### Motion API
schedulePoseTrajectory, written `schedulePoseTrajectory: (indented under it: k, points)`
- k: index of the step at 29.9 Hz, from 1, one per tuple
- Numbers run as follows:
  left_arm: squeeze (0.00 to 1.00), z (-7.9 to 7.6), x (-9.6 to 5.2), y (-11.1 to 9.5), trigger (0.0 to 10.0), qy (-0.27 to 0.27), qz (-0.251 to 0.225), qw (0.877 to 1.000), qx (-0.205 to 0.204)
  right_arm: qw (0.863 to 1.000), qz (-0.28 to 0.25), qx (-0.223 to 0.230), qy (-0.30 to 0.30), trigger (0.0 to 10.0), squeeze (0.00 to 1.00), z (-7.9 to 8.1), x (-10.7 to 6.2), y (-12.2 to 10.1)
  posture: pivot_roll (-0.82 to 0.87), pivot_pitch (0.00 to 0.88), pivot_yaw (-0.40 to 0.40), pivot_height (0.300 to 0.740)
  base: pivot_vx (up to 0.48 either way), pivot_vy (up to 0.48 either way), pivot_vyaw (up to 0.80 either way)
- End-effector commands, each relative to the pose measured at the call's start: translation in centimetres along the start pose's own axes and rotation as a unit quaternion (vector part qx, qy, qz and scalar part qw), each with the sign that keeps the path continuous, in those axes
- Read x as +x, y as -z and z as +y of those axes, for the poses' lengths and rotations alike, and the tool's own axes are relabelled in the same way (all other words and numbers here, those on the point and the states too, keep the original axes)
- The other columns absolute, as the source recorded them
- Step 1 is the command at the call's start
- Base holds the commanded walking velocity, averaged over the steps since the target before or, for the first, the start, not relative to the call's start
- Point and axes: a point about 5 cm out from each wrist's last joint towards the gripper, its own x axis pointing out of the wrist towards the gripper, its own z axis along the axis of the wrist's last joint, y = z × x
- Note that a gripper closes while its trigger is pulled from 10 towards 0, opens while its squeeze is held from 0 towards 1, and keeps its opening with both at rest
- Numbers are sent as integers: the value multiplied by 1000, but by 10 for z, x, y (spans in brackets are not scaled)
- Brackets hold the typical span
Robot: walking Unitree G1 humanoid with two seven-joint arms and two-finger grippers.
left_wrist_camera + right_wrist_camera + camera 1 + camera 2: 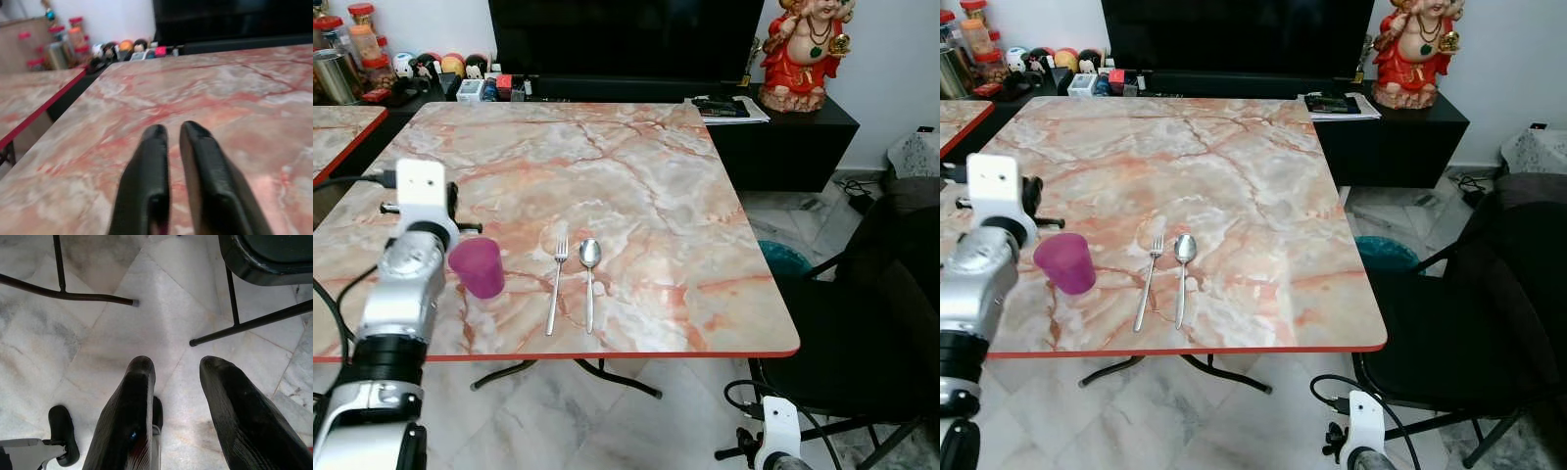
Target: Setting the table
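Purple cup (477, 266) beside fork (556, 284) and spoon (590, 280), left tool (171, 134) nearly closed, right tool (178, 369) spread

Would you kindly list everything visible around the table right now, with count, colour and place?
cup: one, purple, on the near left part of the table, beside the left arm.
fork: one, silver, near the front edge, to the right of the cup.
spoon: one, silver, lying alongside the fork on its right.
tables: two, pink marble tops with red edges.
statue: one, red and gold, on the black cabinet behind.
jars: several, red-lidded, far left behind the table.
chair: one, black, right of the table.
left gripper: black fingers nearly together, over the tabletop.
right gripper: black fingers apart, hanging low over the floor.
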Motion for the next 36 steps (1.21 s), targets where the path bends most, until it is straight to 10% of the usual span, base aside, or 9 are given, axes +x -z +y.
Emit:
schedulePoseTrajectory:
  k: [1, 9, 36]
  points:
    - [1000, 7, 1, -15, 10000, 0, 4, 1000, -24, 1000, 6, -5, -1, 10000, 0, -1, 0, 1, 47, 50, -48, 740, 0, 0, 0]
    - [1000, -6, -5, -11, 10000, 93, 60, 993, -44, 1000, 14, -9, -5, 10000, 0, -1, 0, 3, 49, 48, -40, 740, 0, 0, 0]
    - [1000, -12, -6, 12, 10000, 103, 150, 981, -70, 1000, 17, 17, 10, 10000, 0, 0, -1, 7, 49, 11, -22, 740, 0, 0, 0]
